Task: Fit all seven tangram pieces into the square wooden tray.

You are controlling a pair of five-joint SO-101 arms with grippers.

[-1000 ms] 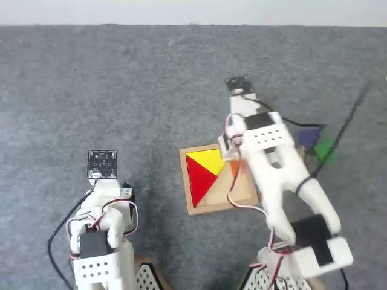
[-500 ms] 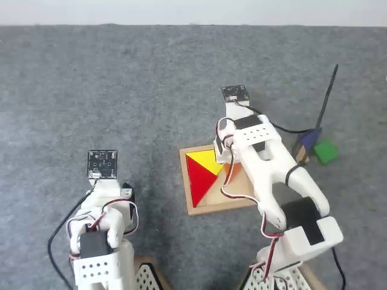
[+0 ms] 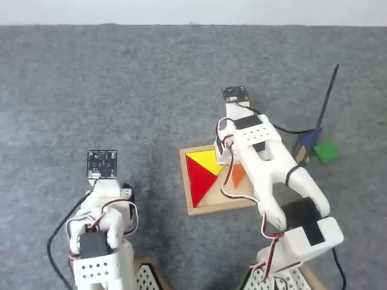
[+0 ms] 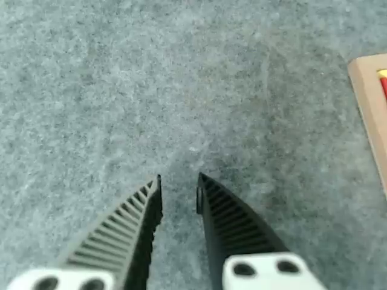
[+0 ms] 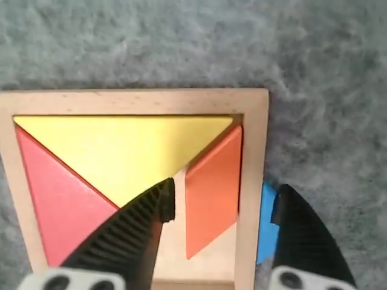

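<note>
Right gripper (image 5: 224, 196) open over tray (image 3: 188, 208), holding nothing.
Yellow triangle (image 5: 127, 145), red triangle (image 5: 57, 211) and orange piece (image 5: 211, 187) lie in tray; blue piece (image 3: 309, 138) and green piece (image 3: 327, 151) on carpet near it. Left gripper (image 4: 178, 181) slightly parted, empty, well apart from tray.

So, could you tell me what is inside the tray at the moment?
A yellow triangle, a red triangle and an orange piece lie in the tray, with bare wood beside them. The right end effector hides part of its floor, so anything there cannot be seen.
</note>
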